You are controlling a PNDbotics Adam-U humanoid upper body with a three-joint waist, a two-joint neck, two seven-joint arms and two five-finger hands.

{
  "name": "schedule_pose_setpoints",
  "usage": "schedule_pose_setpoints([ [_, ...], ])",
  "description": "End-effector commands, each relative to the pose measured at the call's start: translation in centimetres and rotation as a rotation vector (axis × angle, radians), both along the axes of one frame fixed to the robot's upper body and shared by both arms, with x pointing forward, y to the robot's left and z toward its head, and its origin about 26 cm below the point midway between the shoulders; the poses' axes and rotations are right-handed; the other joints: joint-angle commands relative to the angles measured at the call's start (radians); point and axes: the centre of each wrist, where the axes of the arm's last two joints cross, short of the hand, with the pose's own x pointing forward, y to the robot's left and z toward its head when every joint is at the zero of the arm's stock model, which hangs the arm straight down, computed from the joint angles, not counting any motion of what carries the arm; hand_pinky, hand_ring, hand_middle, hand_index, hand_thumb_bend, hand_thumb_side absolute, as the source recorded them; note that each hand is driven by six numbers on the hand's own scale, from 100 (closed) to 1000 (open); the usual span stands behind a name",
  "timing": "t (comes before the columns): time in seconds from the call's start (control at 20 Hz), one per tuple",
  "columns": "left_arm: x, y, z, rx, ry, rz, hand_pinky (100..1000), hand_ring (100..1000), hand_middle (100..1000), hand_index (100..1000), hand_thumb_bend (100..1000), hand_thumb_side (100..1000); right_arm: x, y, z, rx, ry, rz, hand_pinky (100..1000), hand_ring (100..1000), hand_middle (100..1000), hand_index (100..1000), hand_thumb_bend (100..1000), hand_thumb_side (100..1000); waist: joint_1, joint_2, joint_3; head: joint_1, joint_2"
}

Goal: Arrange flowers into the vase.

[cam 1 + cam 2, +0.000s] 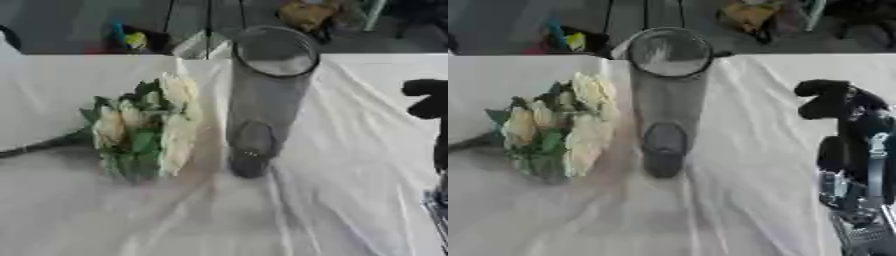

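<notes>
The robot's right hand (846,130), black with silver parts at the wrist, rises from the lower right corner at about four o'clock of the scene, its dark fingers (822,95) curled over at the top and holding nothing. It stands above the white, wrinkled tablecloth (745,200) that covers the whole work surface. The tall, clear grey glass vase (262,100) stands upright at the centre, its round open mouth toward twelve o'clock and its base toward six, well apart from the hand, at the hand's nine o'clock. A bouquet of cream-white roses with green leaves (144,127) lies flat on the cloth at nine o'clock of the vase, just beside it; whether the blooms touch the glass cannot be told. Its dark green stems (39,145) trail off toward the left edge. The flowers lie on the far side of the vase from the hand, outside the vase, with the hand touching neither. The left hand shows in neither view
</notes>
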Motion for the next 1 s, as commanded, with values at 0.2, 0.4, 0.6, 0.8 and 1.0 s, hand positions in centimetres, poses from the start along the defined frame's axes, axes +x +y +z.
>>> schedule_pose_setpoints([
  [0.2, -1.5, 4.4, 4.1, 0.029, -0.11, 0.25, 1000, 1000, 1000, 1000, 100, 856, -0.5, -0.7, 1.1, 0.096, -0.049, 0.01, 689, 744, 464, 606, 100, 845, 0.016, -0.012, -0.018, 0.038, 0.012],
  [0.4, -1.3, 5.0, 5.8, 0.088, -0.092, 0.358, 1000, 1000, 964, 997, 100, 772, -0.4, -0.4, 0.8, 0.137, 0.008, 0.022, 708, 803, 451, 597, 100, 887, 0.018, -0.013, -0.03, 0.068, 0.027],
  [0.6, -1.2, 5.6, 7.2, 0.239, -0.11, 0.44, 1000, 1000, 944, 1000, 100, 820, -0.4, -0.4, 0.8, 0.169, 0.065, 0.032, 717, 830, 444, 592, 100, 907, 0.019, -0.012, -0.041, 0.095, 0.032],
  [0.8, -0.8, 6.3, 7.8, 0.4, -0.132, 0.5, 1000, 1000, 1000, 1000, 100, 955, -0.3, -0.2, 0.7, 0.185, 0.111, 0.061, 728, 862, 439, 591, 100, 930, 0.02, -0.019, -0.066, 0.134, 0.035],
  [1.0, 0.1, 6.5, 7.4, 0.496, -0.152, 0.512, 1000, 1000, 976, 1000, 100, 1000, -0.5, -0.3, 0.3, 0.202, 0.169, 0.079, 733, 877, 430, 586, 100, 944, 0.026, -0.032, -0.087, 0.157, 0.053],
])
